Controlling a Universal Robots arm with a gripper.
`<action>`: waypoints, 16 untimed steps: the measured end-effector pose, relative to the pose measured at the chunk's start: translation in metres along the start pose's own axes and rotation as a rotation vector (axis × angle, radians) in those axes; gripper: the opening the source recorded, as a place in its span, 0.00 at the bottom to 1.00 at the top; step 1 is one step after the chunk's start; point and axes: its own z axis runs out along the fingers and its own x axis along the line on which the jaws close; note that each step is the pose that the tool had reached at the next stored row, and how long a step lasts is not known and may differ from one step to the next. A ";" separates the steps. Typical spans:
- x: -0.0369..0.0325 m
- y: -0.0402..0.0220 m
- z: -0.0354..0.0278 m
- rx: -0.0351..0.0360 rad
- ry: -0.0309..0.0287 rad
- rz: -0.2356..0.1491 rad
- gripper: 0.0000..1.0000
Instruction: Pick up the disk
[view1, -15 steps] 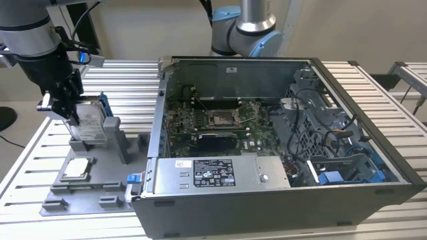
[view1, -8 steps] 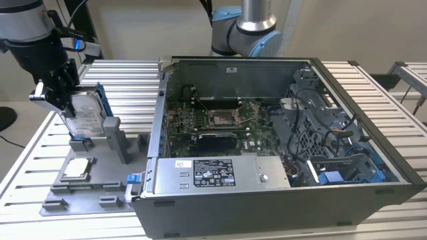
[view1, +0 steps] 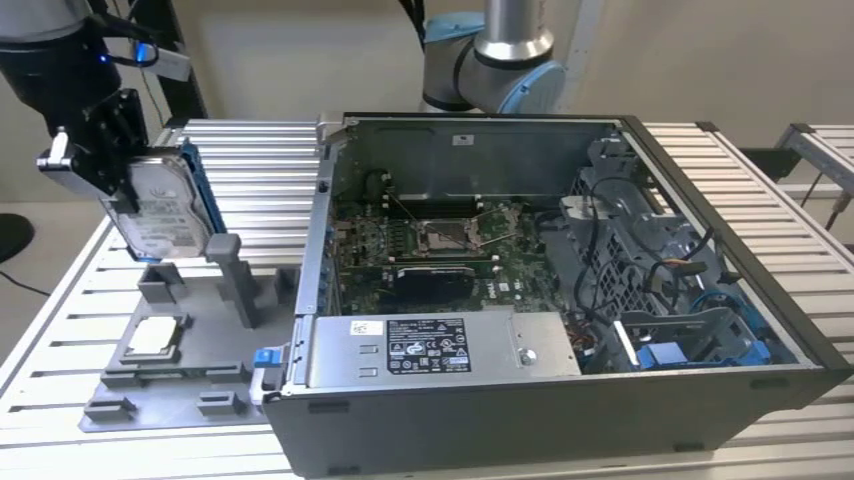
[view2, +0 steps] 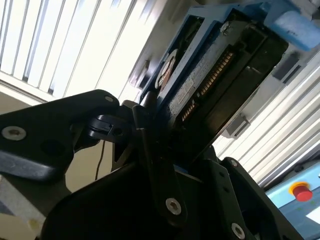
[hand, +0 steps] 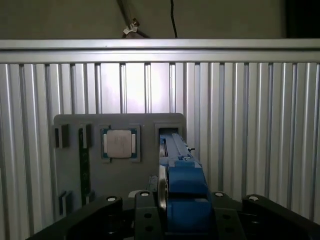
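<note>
The disk, a silver-grey hard drive with a white label and a blue frame, hangs on edge in the air at the exterior view's left, above the grey fixture. My gripper is shut on it, with the black fingers clamped on its sides. In the second wrist view the disk shows its connector edge. In the first wrist view its blue frame sits between the fingers, over the fixture's empty upright slot.
A small square silver chip lies in a pocket of the fixture. An open computer case with a grey box inside stands to the exterior view's right on the slatted aluminium table.
</note>
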 end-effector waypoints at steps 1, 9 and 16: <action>-0.0001 0.0000 -0.0046 -0.0001 0.0000 0.000 0.00; -0.0010 0.0002 -0.0409 -0.0001 0.0000 0.000 0.00; -0.0018 0.0004 -0.0728 0.0001 -0.0001 0.000 0.00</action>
